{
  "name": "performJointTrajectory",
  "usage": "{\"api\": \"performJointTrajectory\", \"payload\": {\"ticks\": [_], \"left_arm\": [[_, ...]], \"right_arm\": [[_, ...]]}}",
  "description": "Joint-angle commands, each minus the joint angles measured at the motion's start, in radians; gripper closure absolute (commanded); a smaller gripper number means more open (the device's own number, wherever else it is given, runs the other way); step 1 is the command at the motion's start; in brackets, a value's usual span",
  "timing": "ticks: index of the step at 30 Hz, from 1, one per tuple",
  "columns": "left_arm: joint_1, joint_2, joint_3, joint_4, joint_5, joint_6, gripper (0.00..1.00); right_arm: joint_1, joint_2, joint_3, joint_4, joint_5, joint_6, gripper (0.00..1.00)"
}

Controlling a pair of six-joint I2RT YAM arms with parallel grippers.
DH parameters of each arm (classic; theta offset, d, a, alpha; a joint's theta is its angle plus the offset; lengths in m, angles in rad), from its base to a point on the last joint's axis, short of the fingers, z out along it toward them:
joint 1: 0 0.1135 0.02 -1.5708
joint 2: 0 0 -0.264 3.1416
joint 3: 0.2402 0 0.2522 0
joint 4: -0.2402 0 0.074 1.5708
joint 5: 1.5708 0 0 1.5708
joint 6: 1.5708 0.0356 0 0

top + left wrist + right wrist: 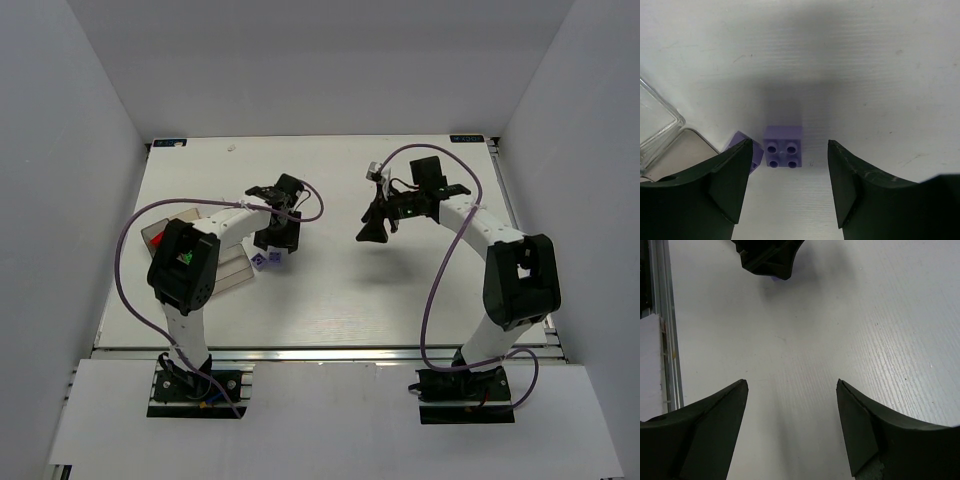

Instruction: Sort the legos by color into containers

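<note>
Two light purple legos lie on the white table just under my left gripper. In the left wrist view one purple lego lies studs toward the camera between the open fingers of my left gripper. The second purple lego is half hidden behind the left finger. The clear container lies to the left, mostly under the left arm, with a red piece and a green piece showing. My right gripper is open and empty above bare table.
The container's clear corner and a tan surface show at the left of the left wrist view. The left gripper's black body shows at the top of the right wrist view. A table rail runs along that view's left side.
</note>
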Motion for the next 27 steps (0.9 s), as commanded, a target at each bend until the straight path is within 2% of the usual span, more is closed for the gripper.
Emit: {"api": "performJointTrajectory", "payload": {"ticks": [1, 12, 16, 22, 23, 27], "left_arm": [[0.004, -0.012, -0.022, -0.004, -0.02, 0.001, 0.29], [-0.005, 0.014, -0.051, 0.037, 0.031, -0.001, 0.35], [-0.005, 0.018, -0.062, 0.051, 0.044, -0.002, 0.43], [-0.005, 0.008, -0.068, 0.048, 0.044, -0.004, 0.64], [-0.005, 0.002, -0.066, 0.049, 0.046, -0.006, 0.7], [-0.014, -0.077, -0.016, 0.051, 0.075, -0.013, 0.82]], "right_arm": [[-0.006, -0.057, -0.008, 0.012, -0.029, 0.01, 0.23], [-0.006, -0.059, -0.005, 0.006, -0.034, 0.013, 0.22], [-0.011, -0.066, -0.011, 0.006, -0.032, 0.013, 0.22], [-0.006, -0.079, -0.028, 0.001, -0.029, 0.007, 0.22], [-0.005, -0.079, -0.029, 0.003, -0.031, 0.006, 0.22], [-0.008, -0.085, -0.029, -0.012, -0.031, -0.022, 0.22]]}}
